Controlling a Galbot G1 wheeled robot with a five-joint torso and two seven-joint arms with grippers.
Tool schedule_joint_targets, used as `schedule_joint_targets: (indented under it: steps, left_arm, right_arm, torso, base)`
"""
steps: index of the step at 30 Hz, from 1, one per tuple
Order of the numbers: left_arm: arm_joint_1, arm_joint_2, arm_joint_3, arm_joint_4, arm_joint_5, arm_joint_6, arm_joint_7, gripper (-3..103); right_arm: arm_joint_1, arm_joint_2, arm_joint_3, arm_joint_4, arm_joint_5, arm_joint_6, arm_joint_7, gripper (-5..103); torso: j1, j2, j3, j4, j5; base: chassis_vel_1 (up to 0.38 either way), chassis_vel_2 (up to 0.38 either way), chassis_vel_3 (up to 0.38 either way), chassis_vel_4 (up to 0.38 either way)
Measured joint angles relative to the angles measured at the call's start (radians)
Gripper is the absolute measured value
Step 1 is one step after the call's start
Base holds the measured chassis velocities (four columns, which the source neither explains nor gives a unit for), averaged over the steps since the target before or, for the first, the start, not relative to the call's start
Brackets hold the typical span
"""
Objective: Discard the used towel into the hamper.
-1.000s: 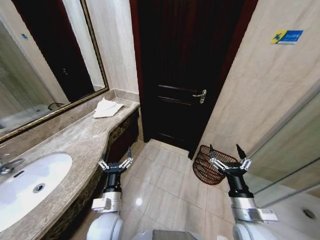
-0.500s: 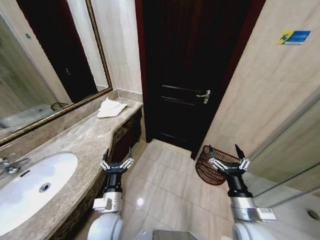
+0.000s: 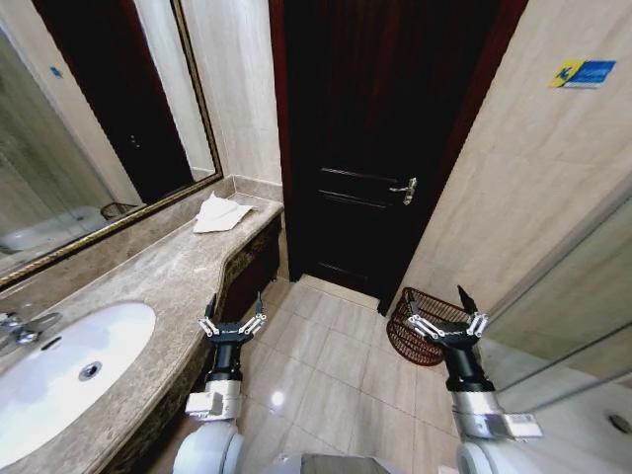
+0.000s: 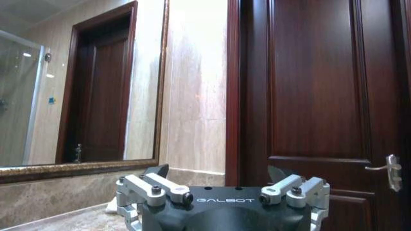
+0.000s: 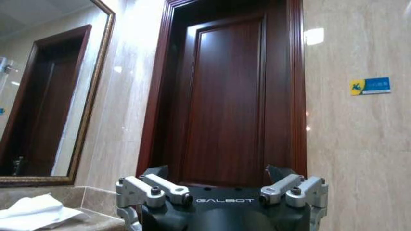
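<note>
Crumpled white towel (image 3: 219, 212) lies on the mottled grey-brown marble counter (image 3: 158, 281), upper left of the head frame, at the counter's far end under the gold-framed wall mirror (image 3: 89, 128) — nothing touching it. Small round reddish-brown open-weave hamper (image 3: 420, 326) stands on the glossy beige tiled floor (image 3: 326, 365) at lower right, against the beige wall beside the dark wooden door (image 3: 370, 138). Left gripper (image 3: 232, 323) raised at lower centre-left just off the counter edge, fingers spread, empty. Right gripper (image 3: 446, 324) raised at lower right, overlapping the hamper's rim in frame, fingers spread, empty — well apart from the towel. White oval sink (image 3: 59, 370) at lower left
</note>
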Motion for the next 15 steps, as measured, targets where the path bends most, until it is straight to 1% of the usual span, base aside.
schedule_joint_targets:
  steps: [3,7,11,15]
  left_arm:
    - [0.000,0.000,0.000,0.001,-0.001,-0.001,0.000,100]
    - [0.000,0.000,0.001,0.002,-0.001,-0.002,0.004,100]
    - [0.001,0.000,0.002,0.004,-0.001,-0.003,0.009,100]
    - [0.002,0.000,0.002,0.005,0.000,-0.005,0.014,100]
  right_arm:
    - [0.000,0.000,0.000,0.000,0.000,0.001,0.000,100]
    - [-0.001,0.000,0.000,0.001,0.000,0.004,-0.001,100]
    - [-0.004,0.000,0.001,0.001,0.001,0.008,-0.002,100]
    - [-0.004,0.000,0.000,0.001,0.001,0.009,0.006,100]
  torso:
    - [0.000,0.000,0.000,0.0000,-0.0001]
    - [0.000,0.000,0.000,0.0001,0.0000]
    - [0.000,0.000,0.000,0.0000,0.0000]
    - [0.000,0.000,0.000,0.0000,0.0000]
  base:
    - [-0.054,0.077,0.047,-0.083]
    - [-0.113,0.128,0.122,-0.116]
    - [-0.176,0.168,0.171,-0.188]
    - [-0.222,0.231,0.240,-0.205]
